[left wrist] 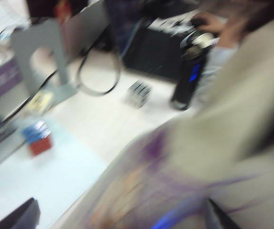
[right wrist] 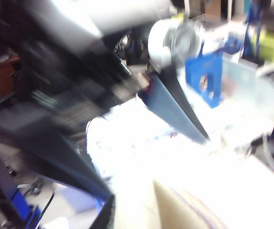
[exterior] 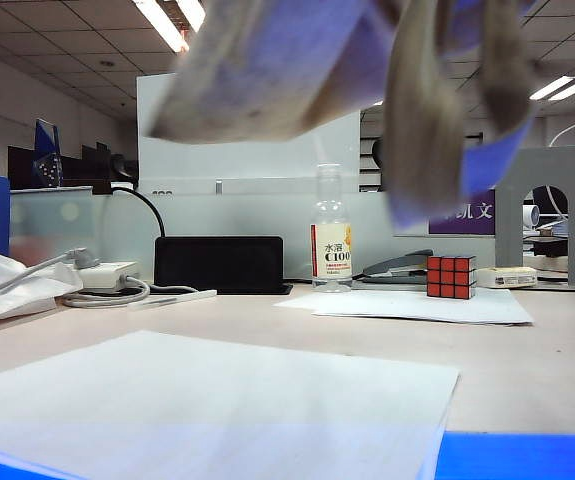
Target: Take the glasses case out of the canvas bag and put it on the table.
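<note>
the canvas bag [exterior: 297,70] hangs blurred in the air above the table [exterior: 527,350], well over the c100 bottle [exterior: 331,232] and the rubik's cube [exterior: 451,276]. the glasses case isn't visible anywhere. the left gripper [left wrist: 122,217] shows only dark finger tips spread wide beside the bag's cloth. the right gripper [right wrist: 148,157] is pinched narrow; what it holds i cannot tell.

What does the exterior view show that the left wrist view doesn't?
Only the exterior view shows the clear bottle and the near white paper sheet. Only the left wrist view shows a black device with a blue light. Both show the canvas bag, blurred and lifted, the Rubik's cube and the table. Neither shows the glasses case or either gripper clearly.
</note>
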Controlling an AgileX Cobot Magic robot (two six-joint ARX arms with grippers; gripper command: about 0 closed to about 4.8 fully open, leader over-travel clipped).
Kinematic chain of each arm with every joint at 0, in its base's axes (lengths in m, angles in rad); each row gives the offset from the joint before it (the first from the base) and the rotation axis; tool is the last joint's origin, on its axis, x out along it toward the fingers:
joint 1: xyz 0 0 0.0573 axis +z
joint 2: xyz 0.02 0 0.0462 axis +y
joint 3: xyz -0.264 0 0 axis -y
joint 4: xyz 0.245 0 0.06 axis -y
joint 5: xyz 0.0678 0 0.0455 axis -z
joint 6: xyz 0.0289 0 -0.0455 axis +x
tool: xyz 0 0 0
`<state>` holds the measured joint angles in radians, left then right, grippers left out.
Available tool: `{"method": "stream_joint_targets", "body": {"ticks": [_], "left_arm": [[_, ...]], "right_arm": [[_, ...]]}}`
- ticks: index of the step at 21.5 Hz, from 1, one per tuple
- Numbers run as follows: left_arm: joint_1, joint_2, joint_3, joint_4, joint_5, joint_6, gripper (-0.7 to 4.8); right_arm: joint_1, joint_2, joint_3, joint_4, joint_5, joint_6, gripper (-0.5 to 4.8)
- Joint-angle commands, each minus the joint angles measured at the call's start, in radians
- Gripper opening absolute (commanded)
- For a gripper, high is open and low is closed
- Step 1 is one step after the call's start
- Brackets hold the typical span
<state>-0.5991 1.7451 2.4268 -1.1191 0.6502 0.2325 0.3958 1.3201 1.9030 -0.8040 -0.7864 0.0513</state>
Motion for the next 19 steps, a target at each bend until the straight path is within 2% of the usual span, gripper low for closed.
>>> {"method": "stream_joint_targets", "body": {"ticks": [1, 6, 10, 13, 16, 19], "left_arm": [[-0.001, -0.004, 0.003, 0.045, 0.069, -0.002, 4.79], [-0.001, 0.01, 0.001, 0.025, 0.141, -0.005, 4.79], [-0.002, 0.012, -0.002, 0.0, 0.281, -0.058, 4.79], [-0.006, 0.013, -0.006, -0.022, 0.306, -0.069, 4.79], [-0.045, 0.012, -0.018, -0.053, 0.368, -0.068, 4.79], [-0.099, 0.013, -0.018, -0.041, 0.367, -0.053, 4.79]], "right_arm": [[0.011, -0.011, -0.016, 0.056, -0.103, -0.006, -0.07], [0.031, -0.012, -0.018, 0.076, -0.14, -0.006, -0.07], [0.031, -0.012, -0.018, 0.112, -0.143, 0.005, -0.07], [0.031, -0.013, -0.017, 0.132, -0.173, 0.01, -0.07], [0.031, -0.011, -0.018, 0.126, -0.174, 0.009, -0.07], [0.031, -0.011, -0.018, 0.127, -0.174, 0.008, -0.07]]}}
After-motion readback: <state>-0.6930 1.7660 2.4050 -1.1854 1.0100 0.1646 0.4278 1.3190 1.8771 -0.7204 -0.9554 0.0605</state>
